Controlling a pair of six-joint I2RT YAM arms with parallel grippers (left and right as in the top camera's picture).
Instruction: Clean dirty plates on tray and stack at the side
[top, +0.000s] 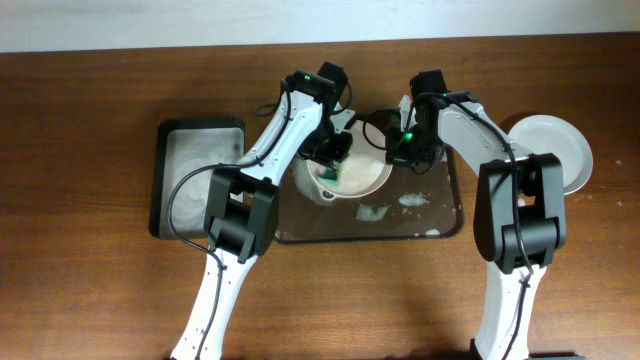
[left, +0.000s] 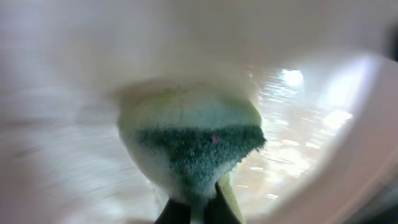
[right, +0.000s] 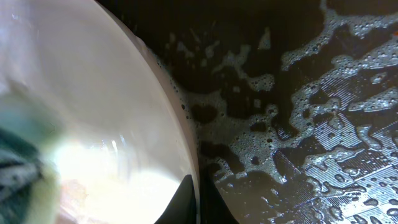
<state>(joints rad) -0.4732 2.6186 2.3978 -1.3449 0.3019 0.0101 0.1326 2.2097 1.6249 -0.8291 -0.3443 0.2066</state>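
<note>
One plate (top: 365, 176) is being washed in the middle of the large dark grey tray (top: 445, 228), and no other plate shows on that tray. The left gripper (top: 331, 160) is clamped on a green-and-yellow sponge (left: 193, 146), which is pressed against the plate's inner surface. The right gripper (top: 402, 153) is closed tight on the plate's right rim and holds it tilted off the tray floor, as the right wrist view shows. Suds (right: 323, 118) lie in patches over the wet tray bed, mostly toward its front and right. A faint orange-brown tinge appears on the wet plate beside the sponge in the left wrist view, but blur makes it impossible to say whether this is a leftover smear. A second white plate (top: 553, 150) rests on the table (top: 80, 280), well apart from the first, just beyond the tray's right edge and partly behind the right arm. It looks clean, though from above I cannot tell whether it is one plate or two stacked. A smaller black tray (top: 196, 127) with foam sits to the left of the large one. By my reckoning the job is well past halfway: the side stack has been started, and the plate in hand seems to be the last on the tray. It needs the rest of its scrub and then a carry to the right to be set on the stack.
</note>
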